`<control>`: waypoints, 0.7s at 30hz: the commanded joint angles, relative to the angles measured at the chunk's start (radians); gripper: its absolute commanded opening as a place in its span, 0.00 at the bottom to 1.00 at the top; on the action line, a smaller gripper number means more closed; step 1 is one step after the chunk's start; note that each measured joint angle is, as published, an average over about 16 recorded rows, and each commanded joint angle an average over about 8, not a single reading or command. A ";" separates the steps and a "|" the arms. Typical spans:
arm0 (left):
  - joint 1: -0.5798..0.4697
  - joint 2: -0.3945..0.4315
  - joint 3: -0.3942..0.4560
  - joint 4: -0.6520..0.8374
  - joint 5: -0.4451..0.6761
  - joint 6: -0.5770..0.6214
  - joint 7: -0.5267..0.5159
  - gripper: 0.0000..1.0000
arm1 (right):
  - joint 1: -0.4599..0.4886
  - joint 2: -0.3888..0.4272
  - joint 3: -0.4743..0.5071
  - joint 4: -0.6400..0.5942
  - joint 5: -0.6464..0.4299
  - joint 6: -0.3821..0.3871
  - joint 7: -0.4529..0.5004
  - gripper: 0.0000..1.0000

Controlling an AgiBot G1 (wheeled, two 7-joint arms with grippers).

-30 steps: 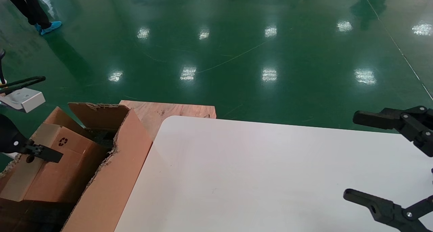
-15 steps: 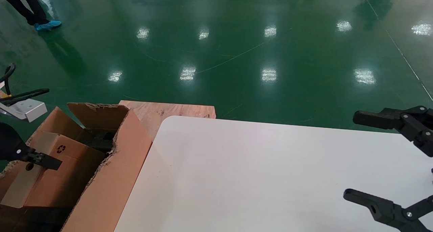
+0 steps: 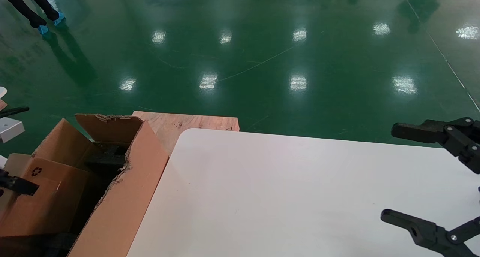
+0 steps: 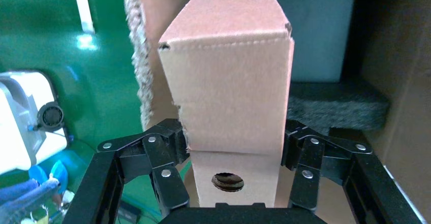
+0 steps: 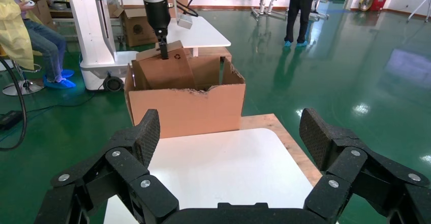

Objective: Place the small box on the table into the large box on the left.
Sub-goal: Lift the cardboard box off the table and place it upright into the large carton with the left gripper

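The left claw (image 4: 231,178) pinches the small box (image 4: 231,92) by its broad sides, holding it inside the large box (image 3: 127,189). It looks light and stiff, but crushable. The right claw (image 3: 423,174) hangs spread over the worktop (image 3: 281,197).

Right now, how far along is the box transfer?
Done: small box is off the table, tilted partly inside the large box. In hand: left hand grips its holed end. Left: lower it and release. Right hand idles open over the table.
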 commanded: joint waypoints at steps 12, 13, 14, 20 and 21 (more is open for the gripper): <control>0.033 -0.025 -0.005 0.141 -0.054 -0.040 0.140 0.00 | 0.000 0.000 0.000 0.000 0.000 0.000 0.000 1.00; 0.031 -0.028 -0.007 0.159 -0.057 -0.044 0.155 0.00 | 0.000 0.000 0.000 0.000 0.000 0.000 0.000 1.00; 0.028 -0.030 -0.010 0.177 -0.059 -0.047 0.171 0.00 | 0.000 0.000 0.000 0.000 0.000 0.000 0.000 1.00; 0.011 -0.027 -0.016 0.288 -0.047 -0.055 0.251 0.12 | 0.000 0.000 0.000 0.000 0.000 0.000 0.000 1.00; 0.010 -0.026 -0.016 0.299 -0.045 -0.055 0.259 0.25 | 0.000 0.000 0.000 0.000 0.000 0.000 0.000 1.00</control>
